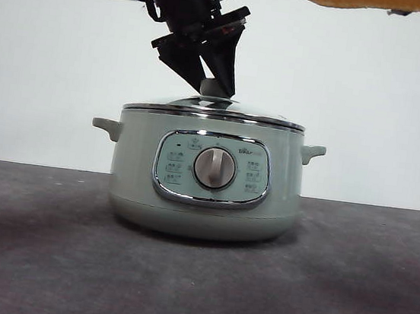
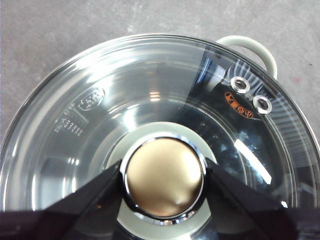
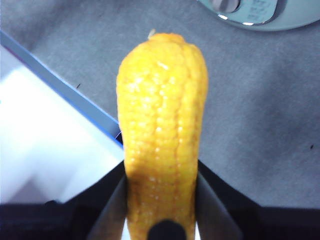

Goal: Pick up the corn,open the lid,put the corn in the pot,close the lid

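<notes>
The right tool [image 3: 161, 200] grips the corn [image 3: 162, 125] aloft, waiting, while the left tool [image 2: 164, 177] pinches the lid [image 2: 90, 130] knob [image 2: 164, 176] to uncover the pot [image 1: 208, 176].

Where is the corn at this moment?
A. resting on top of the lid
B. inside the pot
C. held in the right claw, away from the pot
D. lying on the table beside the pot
C: the right claw is shut on the corn above the table, while the lid remains on the pot.
</notes>
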`<state>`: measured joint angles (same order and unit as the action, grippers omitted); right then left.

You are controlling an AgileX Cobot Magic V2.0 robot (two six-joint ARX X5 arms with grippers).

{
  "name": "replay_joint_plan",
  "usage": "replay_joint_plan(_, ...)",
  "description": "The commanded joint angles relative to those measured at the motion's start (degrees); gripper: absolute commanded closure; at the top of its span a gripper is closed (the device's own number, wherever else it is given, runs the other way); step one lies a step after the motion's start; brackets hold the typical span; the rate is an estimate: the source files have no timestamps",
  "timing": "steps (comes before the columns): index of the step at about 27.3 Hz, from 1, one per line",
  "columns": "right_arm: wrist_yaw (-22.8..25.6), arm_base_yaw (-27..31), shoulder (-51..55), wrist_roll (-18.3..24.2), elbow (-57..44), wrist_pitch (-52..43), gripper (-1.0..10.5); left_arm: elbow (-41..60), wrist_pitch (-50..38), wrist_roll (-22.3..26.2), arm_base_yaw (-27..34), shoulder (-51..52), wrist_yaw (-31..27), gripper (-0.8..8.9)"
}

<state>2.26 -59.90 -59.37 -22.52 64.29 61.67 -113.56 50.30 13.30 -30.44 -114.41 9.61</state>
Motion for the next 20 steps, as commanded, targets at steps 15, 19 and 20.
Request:
replay_joint_plan(15, -6.9, 16.5, -23.4, 4.7, 20.6, -5.6, 9.6, 0.0, 0.9, 0.3, 11.7, 19.5, -5.6, 8.26)
replay_joint_plan(19, -7.9, 19.9, -37.6, 8.9, 34.7, -2.8, 9.6, 0.0, 2.6, 0.2, 16.7, 22.1, -5.3, 8.26)
replay_joint_plan(20, -7.9, 20.3, -40.1, 9.6, 37.3, -2.4, 9.6, 0.0, 2.8, 0.2, 17.6, 22.3, -4.8, 8.26)
